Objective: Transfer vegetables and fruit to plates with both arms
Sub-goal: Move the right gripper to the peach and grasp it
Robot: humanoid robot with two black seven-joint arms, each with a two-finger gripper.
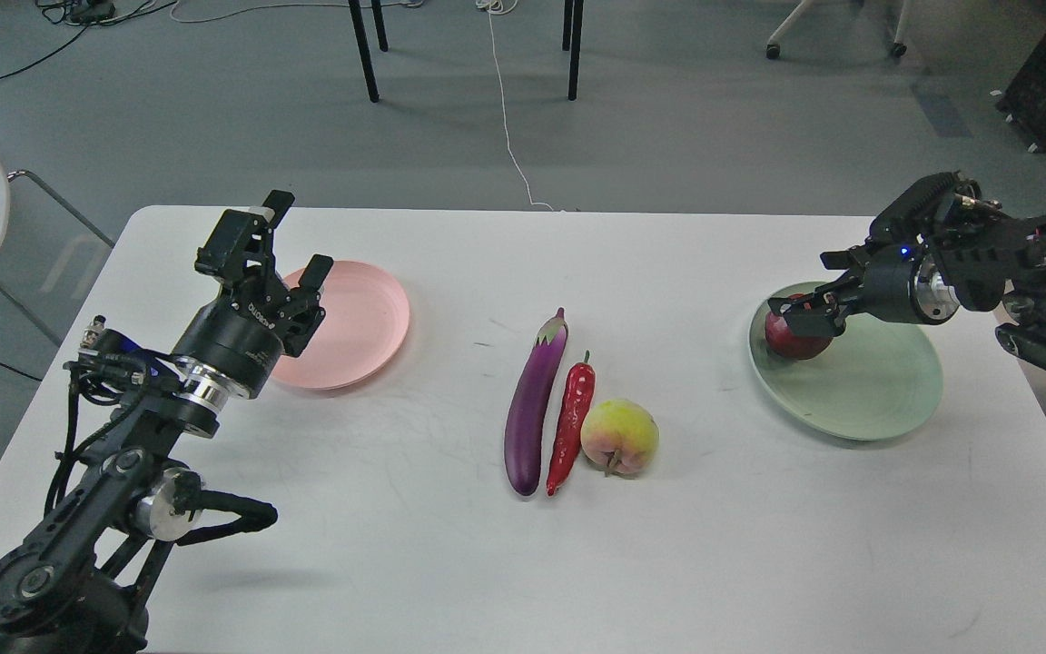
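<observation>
1. Head view shows the right claw (800,313) closed around the pomegranate (794,341), which sits on the green plate (859,391) at its 10 o'clock rim; whether it already rests its weight there I cannot tell.
2. The left claw (296,241) stands wide and empty above the pink plate (360,318), at the 9 o'clock side of the bench (396,545).
3. At bench centre lie the eggplant (534,409), chili pepper (571,422) and peach (620,438), side by side and touching or nearly so.
4. Judging by gloss, the eggplant is likely slick and rigid; mid-length across its narrow width looks the best hold.
5. The chili is slim and wrinkled, probably light; the peach is round and may roll.
6. Crowding is the hindrance: the chili is wedged between neighbours, so fingers have little room.
</observation>
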